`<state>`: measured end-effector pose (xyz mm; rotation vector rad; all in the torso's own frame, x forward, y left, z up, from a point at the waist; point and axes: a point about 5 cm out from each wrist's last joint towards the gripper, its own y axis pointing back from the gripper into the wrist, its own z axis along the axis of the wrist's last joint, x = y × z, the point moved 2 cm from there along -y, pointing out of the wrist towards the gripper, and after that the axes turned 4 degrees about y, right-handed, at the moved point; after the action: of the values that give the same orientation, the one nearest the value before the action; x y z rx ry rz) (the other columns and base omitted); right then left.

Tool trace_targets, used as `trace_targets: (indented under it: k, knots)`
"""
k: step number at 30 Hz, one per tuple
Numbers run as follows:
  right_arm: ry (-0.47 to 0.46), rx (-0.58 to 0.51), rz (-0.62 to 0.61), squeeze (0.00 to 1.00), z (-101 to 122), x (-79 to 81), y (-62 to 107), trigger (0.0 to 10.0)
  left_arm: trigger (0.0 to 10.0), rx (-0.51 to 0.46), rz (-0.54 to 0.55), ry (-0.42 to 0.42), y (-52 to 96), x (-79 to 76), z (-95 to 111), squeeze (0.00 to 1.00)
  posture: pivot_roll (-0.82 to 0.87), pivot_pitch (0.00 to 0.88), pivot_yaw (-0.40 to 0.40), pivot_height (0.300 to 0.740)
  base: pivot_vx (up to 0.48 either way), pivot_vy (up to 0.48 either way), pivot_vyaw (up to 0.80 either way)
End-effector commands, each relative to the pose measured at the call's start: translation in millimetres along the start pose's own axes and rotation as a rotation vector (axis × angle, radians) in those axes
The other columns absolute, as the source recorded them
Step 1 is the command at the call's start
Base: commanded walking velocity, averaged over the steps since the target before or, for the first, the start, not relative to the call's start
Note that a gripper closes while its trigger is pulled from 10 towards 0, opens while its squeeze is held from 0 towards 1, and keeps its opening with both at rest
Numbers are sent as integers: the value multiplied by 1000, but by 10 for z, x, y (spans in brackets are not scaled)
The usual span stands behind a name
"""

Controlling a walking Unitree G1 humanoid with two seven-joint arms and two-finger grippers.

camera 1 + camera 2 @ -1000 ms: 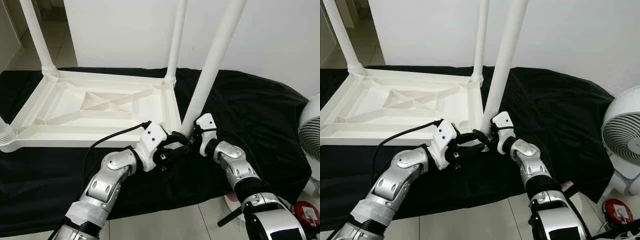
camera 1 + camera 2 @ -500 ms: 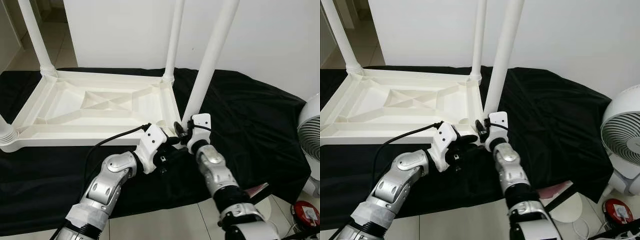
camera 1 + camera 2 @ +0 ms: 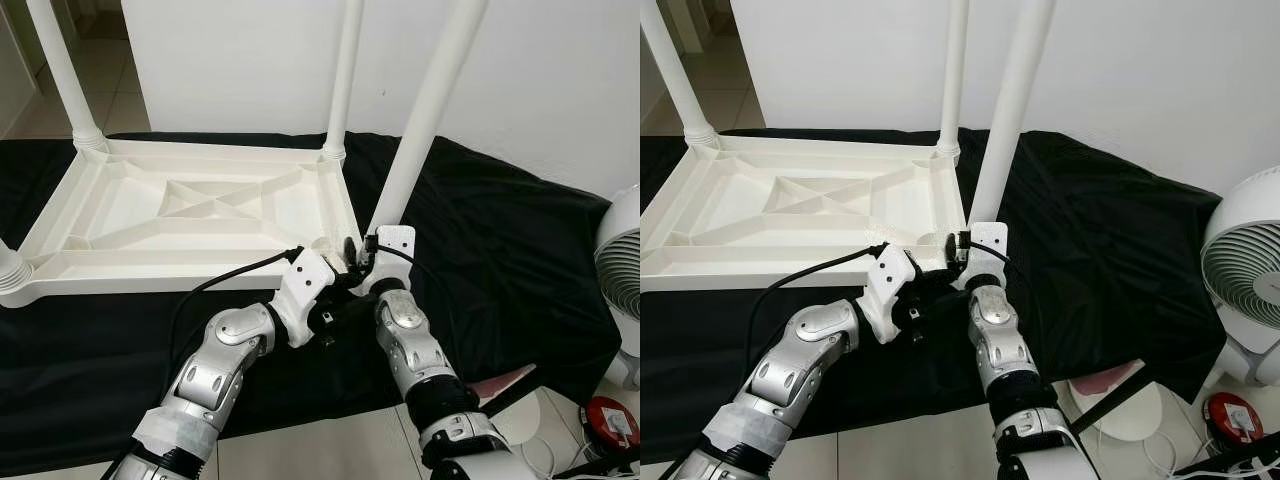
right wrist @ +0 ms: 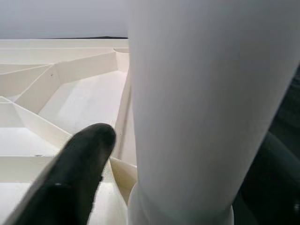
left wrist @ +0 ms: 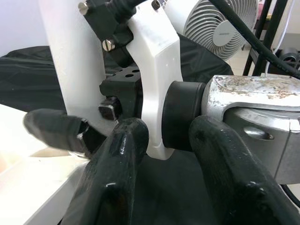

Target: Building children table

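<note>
Fingers [image 4: 77,176] of the right gripper [image 3: 358,262] are open around the near table leg [image 3: 425,115]; left gripper [image 3: 340,290], spread empty, is crowding alongside, risking a tilted, misthreaded leg.

A black cloth [image 3: 500,250] covers the low surface from 9 o'clock across to 3 o'clock. Directly on it, toward 10 o'clock, lies the white table top [image 3: 190,215], upside down with its ribbed underside showing. The cloth's near edge ends at pale floor tiles [image 3: 330,450] at 6 o'clock
</note>
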<state>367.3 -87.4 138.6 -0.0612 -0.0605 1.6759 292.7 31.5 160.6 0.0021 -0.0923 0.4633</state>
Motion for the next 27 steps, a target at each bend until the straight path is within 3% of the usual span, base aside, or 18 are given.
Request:
trace_targets:
  k: [1, 4, 5, 8, 15, 16, 23, 27]
  knots:
    - [-9, -1, 5, 1000, -11, -12, 24, 10000, 10000, -7, 14, -8, -10, -22, 18, 0, 42, 0, -91, 740, 0, 0, 0]
    - [-4, -18, 3, 1000, -16, -107, 82, 10000, 10000, -5, 15, -7, 2, -29, 8, 0, 43, 0, -91, 740, 0, 0, 0]
    - [10, -18, 9, 0, -34, -153, 119, 10000, 10000, -4, 15, -6, 5, -31, 5, 0, 43, 0, -91, 740, 0, 0, 0]
    - [31, -7, 94, 0, -107, -275, 249, 10000, 10000, -2, 14, -5, 10, -32, -1, 0, 37, 0, -90, 740, 0, 0, 0]
    - [83, -18, 187, 0, -120, -381, 310, 10000, 10000, -3, 4, -7, -5, -34, 3, 0, 27, 0, -80, 740, 0, 0, 0]
    - [104, -19, 252, 0, -102, -432, 301, 10000, 10000, -3, -4, -11, -17, -30, 8, 0, 22, 0, -74, 740, 0, 0, 0]
    - [137, -7, 331, 0, -73, -481, 206, 10000, 10000, -2, -10, -15, -29, -21, 15, 0, 20, 0, -64, 740, 0, 0, 0]
    - [195, 15, 416, 0, -39, -454, 46, 10000, 10000, -2, -12, -21, -31, -13, 26, 0, 32, 0, -64, 740, 0, 0, 0]
